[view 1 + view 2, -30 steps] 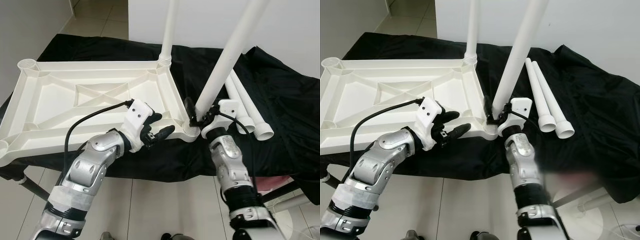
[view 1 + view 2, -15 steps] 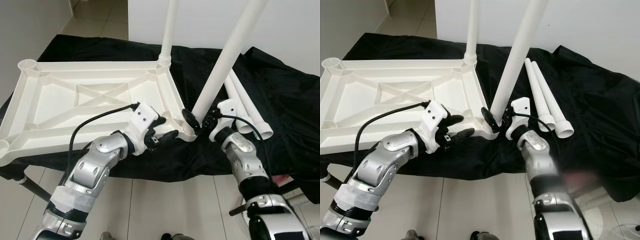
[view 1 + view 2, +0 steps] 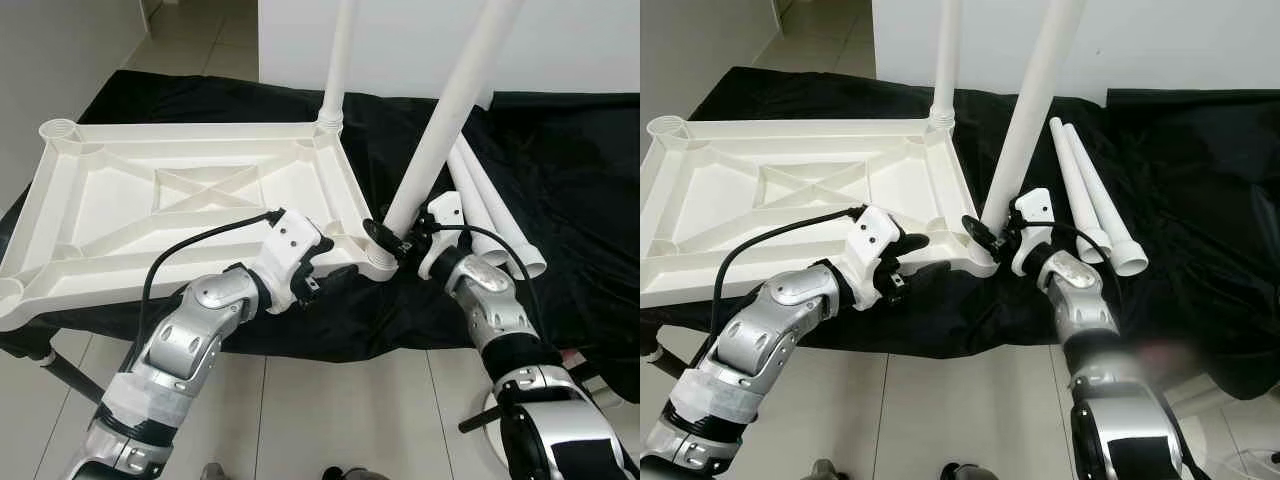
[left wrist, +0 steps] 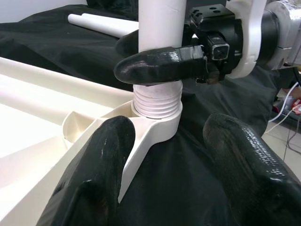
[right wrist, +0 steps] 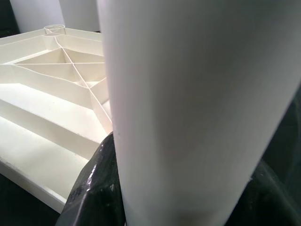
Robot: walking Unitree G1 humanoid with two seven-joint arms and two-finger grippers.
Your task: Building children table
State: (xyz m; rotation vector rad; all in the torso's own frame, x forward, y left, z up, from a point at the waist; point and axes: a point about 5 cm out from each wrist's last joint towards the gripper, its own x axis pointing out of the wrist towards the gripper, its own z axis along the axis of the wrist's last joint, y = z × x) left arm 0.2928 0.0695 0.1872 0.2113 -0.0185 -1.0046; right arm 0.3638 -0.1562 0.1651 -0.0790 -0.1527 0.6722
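Right gripper clamped on a leg at the tabletop's near right corner socket

At the bench's near edge the left gripper (image 4: 162,155) hangs with fingers spread, holding nothing, just before the white upside-down tabletop (image 3: 150,215) on the black cloth (image 3: 560,170). The right gripper (image 3: 385,237) has its fingers closed round the tilted leg (image 3: 440,120) just above the corner socket (image 4: 157,106). Farther back, an upright leg (image 3: 340,60) stands in the far right corner; two spare legs (image 3: 1090,205) lie right of the tabletop.
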